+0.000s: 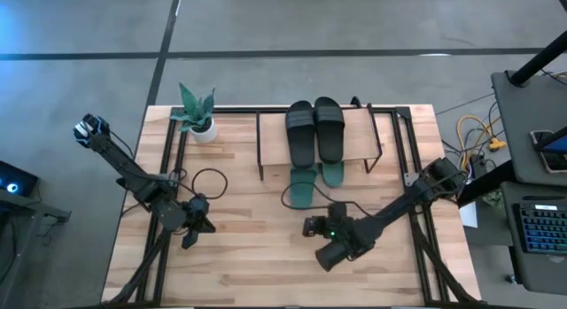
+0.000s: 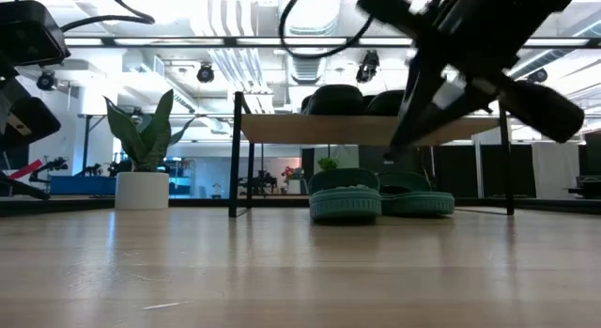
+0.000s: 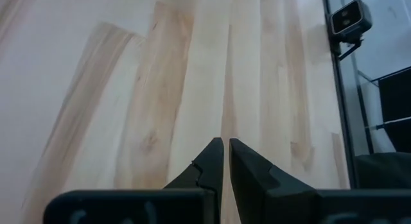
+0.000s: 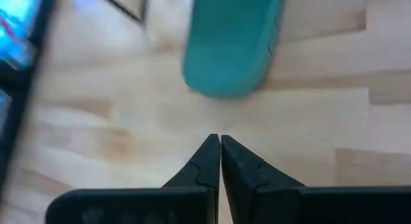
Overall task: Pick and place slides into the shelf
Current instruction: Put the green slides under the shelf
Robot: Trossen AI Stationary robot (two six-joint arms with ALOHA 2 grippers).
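The shelf (image 1: 270, 136) stands at the table's far middle. Two black slides (image 1: 314, 130) lie side by side on its top board (image 2: 282, 129). Two teal slides (image 1: 302, 189) (image 1: 333, 173) rest on the table under the shelf, heels sticking out toward the near edge; in the low view they are the left teal slide (image 2: 346, 196) and the right one (image 2: 418, 196). My right gripper (image 1: 308, 227) (image 4: 217, 139) is shut, just short of the nearer teal slide's heel (image 4: 231, 51), apart from it. My left gripper (image 1: 189, 239) (image 3: 226, 142) is shut over bare wood at the near left.
A potted plant (image 1: 197, 114) (image 2: 143, 154) stands at the far left of the table. A black cable loop (image 1: 208, 181) lies left of the shelf. A small camera (image 3: 350, 18) sits at the table's edge. A side desk with a keyboard (image 1: 540, 225) stands off the table's right.
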